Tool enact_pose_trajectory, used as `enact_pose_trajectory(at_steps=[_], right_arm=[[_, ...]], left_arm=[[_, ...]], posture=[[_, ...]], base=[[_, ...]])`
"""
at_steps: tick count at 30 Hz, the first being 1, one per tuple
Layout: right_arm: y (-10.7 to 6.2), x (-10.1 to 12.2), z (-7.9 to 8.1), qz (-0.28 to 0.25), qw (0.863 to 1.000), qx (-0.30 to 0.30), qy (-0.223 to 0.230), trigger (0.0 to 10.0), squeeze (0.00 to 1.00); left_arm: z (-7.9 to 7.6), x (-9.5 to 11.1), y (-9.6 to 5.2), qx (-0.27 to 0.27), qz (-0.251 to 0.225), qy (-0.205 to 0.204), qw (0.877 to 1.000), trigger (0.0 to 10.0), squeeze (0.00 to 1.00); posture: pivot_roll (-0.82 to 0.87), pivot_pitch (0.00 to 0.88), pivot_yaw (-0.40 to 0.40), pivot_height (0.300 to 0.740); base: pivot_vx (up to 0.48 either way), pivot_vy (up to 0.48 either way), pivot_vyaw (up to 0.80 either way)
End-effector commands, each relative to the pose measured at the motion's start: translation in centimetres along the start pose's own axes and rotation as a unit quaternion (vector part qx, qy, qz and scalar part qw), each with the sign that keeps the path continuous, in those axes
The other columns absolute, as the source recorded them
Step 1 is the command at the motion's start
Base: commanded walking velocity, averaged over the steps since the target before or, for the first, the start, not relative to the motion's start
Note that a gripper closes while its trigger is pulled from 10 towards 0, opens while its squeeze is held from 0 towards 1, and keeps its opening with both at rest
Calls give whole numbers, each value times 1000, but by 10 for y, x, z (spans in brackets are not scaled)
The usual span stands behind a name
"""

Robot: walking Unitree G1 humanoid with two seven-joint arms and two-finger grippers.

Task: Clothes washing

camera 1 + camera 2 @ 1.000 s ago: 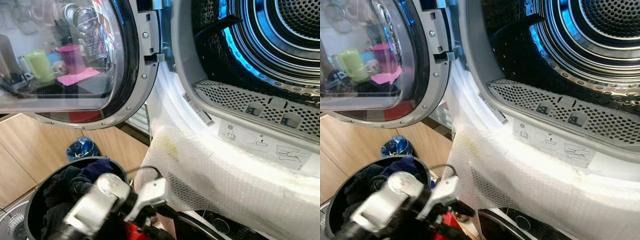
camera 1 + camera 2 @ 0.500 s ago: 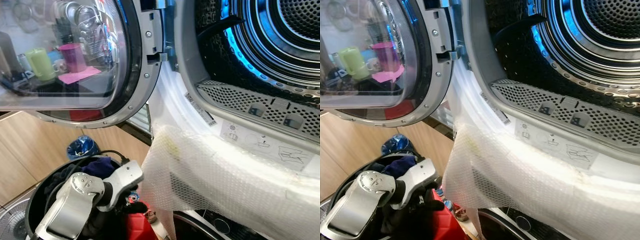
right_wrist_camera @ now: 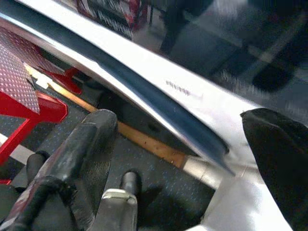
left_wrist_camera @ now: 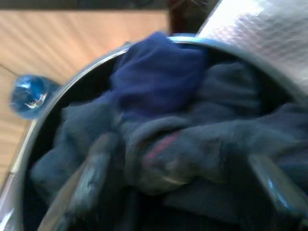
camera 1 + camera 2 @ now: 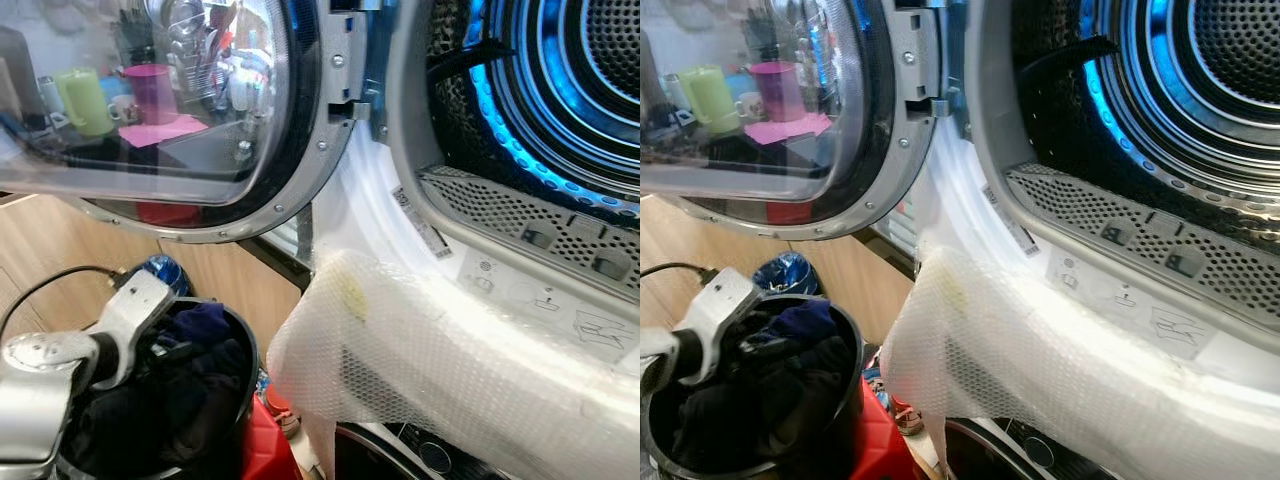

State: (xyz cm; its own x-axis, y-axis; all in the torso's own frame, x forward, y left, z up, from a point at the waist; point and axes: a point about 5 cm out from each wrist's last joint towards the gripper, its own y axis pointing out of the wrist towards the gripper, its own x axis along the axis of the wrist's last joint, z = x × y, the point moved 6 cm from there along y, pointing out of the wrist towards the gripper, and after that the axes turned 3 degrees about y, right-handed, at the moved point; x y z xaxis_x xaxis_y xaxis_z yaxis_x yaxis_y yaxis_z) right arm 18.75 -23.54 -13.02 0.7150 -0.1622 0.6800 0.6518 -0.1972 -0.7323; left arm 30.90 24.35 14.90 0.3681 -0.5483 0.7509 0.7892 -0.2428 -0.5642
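Note:
A round black basket [image 5: 248, 362] of dark clothes [image 5: 190, 395] stands on the floor at lower left, below the open machine. My silver left arm [image 5: 60, 365] reaches down into it. In the left wrist view my left gripper [image 4: 183, 192] is open, its blurred fingers [image 4: 89, 185] spread over a grey garment, with a dark blue garment [image 4: 154, 72] just beyond. The drum [image 5: 580, 80] gapes at upper right, lit blue. My right gripper [image 3: 183, 159] hangs open and holds nothing, low by the machine's front.
The round glass door [image 5: 150, 100] swings out to the left above the basket. Bubble wrap [image 5: 430, 370] drapes over the machine's lower rim. A small bin with a blue bag stands by the wooden cabinet front, and a red object [image 5: 265, 445] sits beside the basket.
My left arm has swung from the lower middle to the left. The head camera has barely moved; the door and the drum sit a little further right in its view.

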Motion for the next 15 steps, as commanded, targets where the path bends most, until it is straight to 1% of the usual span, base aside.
enact_pose_trajectory(at_steps=[1,2,3,5,7,9,11,12,13,15], right_arm=[[1,1,-1,6,1000,6,-12,10000,0],[4,8,1,3,999,15,-28,10000,0],[4,8,1,3,999,15,-28,10000,0],[7,16,1,-3,999,21,-38,10000,0],[9,27,1,-10,998,26,-47,10000,0],[11,31,1,-12,998,30,-53,10000,0],[11,31,1,-12,998,30,-53,10000,0],[13,39,3,-17,997,35,-65,10000,0],[13,39,3,-17,997,35,-65,10000,0],[14,44,5,-21,997,37,-68,10000,0]], left_arm=[[13,6,-11,28,-12,20,999,10000,0],[14,15,-15,34,-33,5,999,10000,0],[14,15,-15,34,-33,5,999,10000,0],[10,21,-17,39,-40,-4,998,10000,0],[11,28,-21,63,-51,-12,997,10000,0],[12,30,-22,73,-56,-15,996,10000,0],[12,30,-22,73,-56,-15,996,10000,0],[8,25,-19,79,-56,-41,994,10000,0],[8,25,-19,79,-56,-41,994,10000,0],[6,15,-15,84,-37,-39,995,10000,0]], posture=[[415,1,-93,740],[428,0,-105,740],[428,0,-105,740],[453,2,-132,740],[477,6,-152,740],[486,8,-157,740],[486,8,-157,740],[487,3,-168,740],[487,3,-168,740],[487,4,-168,740]], base=[[0,0,0],[0,0,0],[0,0,0],[0,0,0],[0,0,0],[0,0,0],[0,0,0],[0,0,0],[0,0,0],[0,0,0]])
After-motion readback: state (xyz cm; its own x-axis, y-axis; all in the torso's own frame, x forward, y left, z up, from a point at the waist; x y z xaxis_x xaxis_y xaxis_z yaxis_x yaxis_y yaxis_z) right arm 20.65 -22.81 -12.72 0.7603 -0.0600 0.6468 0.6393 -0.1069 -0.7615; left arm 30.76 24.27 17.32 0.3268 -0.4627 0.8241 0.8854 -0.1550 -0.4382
